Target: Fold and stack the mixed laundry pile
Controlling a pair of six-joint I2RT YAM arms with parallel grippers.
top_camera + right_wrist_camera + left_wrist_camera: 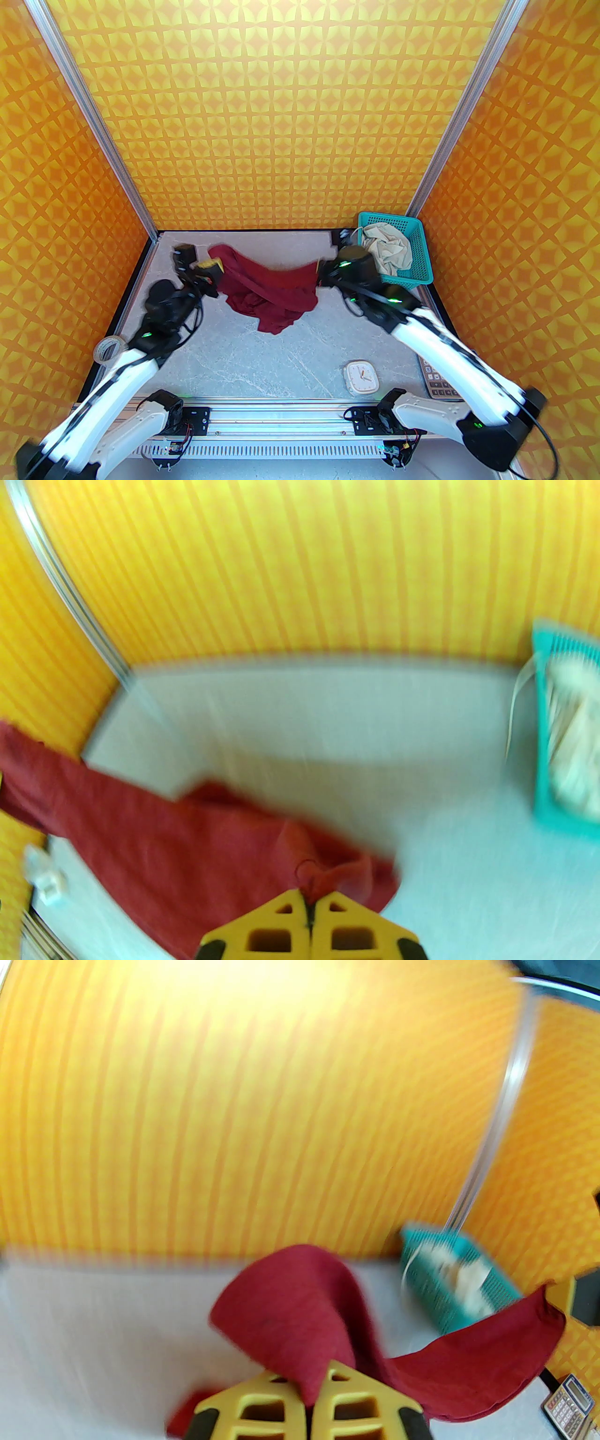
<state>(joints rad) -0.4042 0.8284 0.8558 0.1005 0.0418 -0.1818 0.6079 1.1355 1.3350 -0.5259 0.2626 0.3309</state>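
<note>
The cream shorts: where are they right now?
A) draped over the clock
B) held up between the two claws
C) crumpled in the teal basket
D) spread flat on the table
C: the cream shorts lie bunched inside the teal basket; the red shirt is the garment held up.

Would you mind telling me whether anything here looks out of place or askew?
Nothing looks damaged. The maroon shirt hangs bunched between the left gripper and right gripper, both shut on it, and the cream shorts lie crumpled in the teal basket, spilling over its rim.
</note>
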